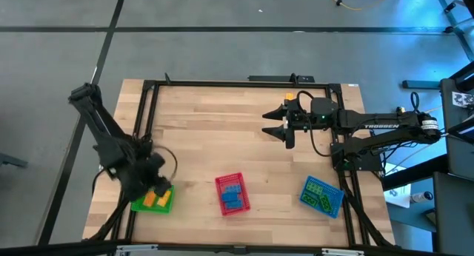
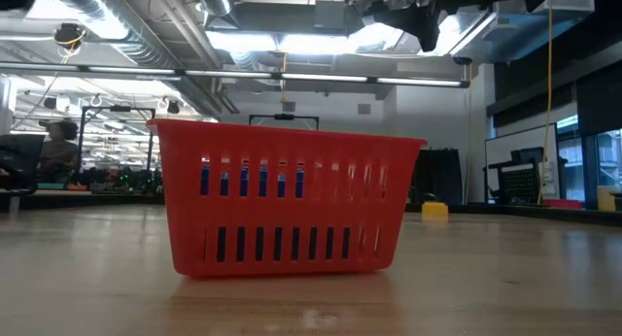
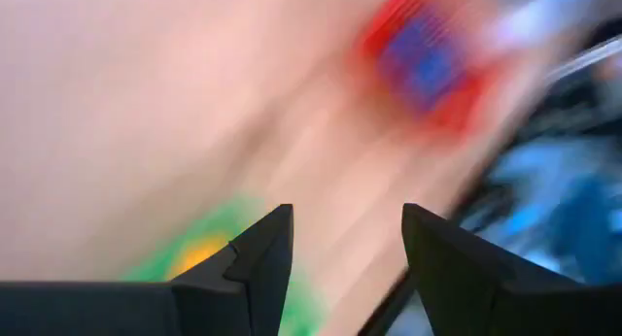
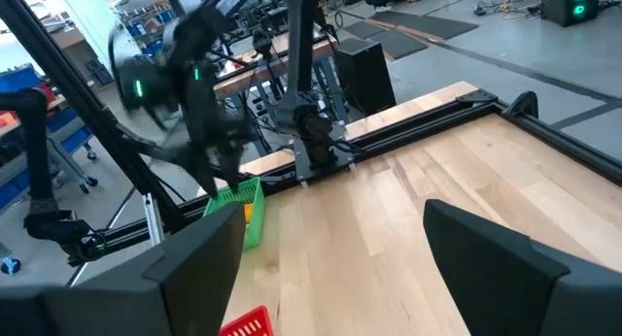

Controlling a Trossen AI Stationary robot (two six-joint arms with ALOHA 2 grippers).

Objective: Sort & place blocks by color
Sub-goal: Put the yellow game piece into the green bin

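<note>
My left gripper hangs with fingers apart and empty; the yellow blocks lie just below in the green tray. Light, hard, slick: I'd pinch flat sides.

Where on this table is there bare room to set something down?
The far-left wood between the table frame and the right gripper is bare, as are the gaps either side of the red tray. It is crowded at the green tray, under the left gripper.
</note>
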